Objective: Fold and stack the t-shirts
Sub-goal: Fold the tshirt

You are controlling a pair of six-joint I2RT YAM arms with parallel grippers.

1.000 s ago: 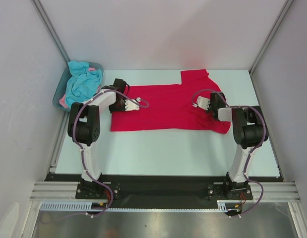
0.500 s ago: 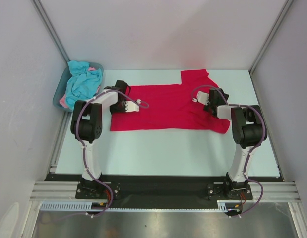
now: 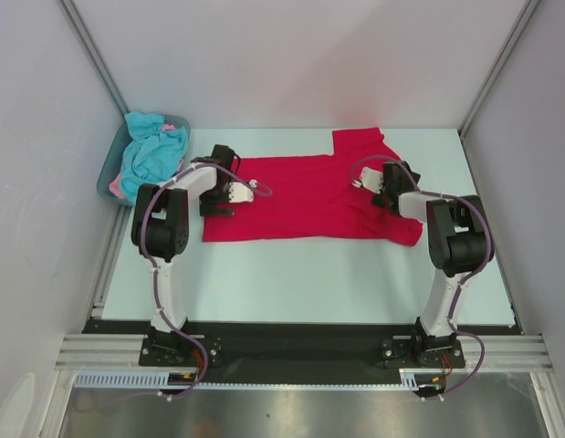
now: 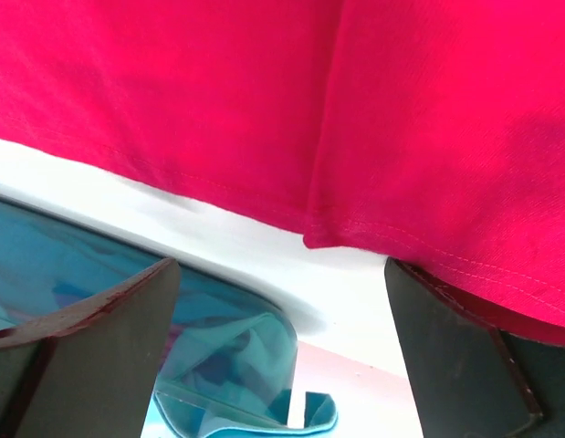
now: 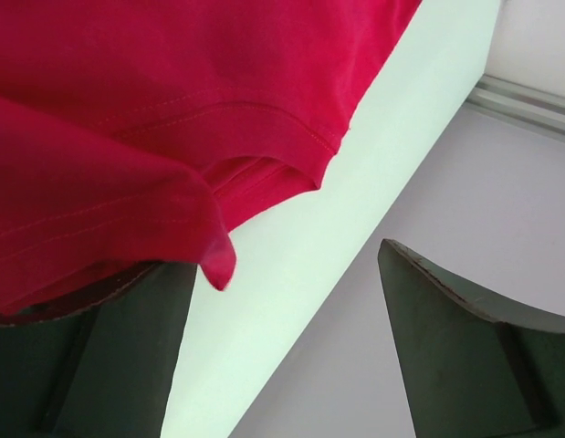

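Left gripper (image 4: 277,269), clamped a second ago, now stands wide apart and empty at the left hem of the crimson red cloth t-shirt (image 3: 300,196). Right gripper (image 5: 284,260) has likewise spread by the sleeve. The shirt lies flat mid-table, unmoved.
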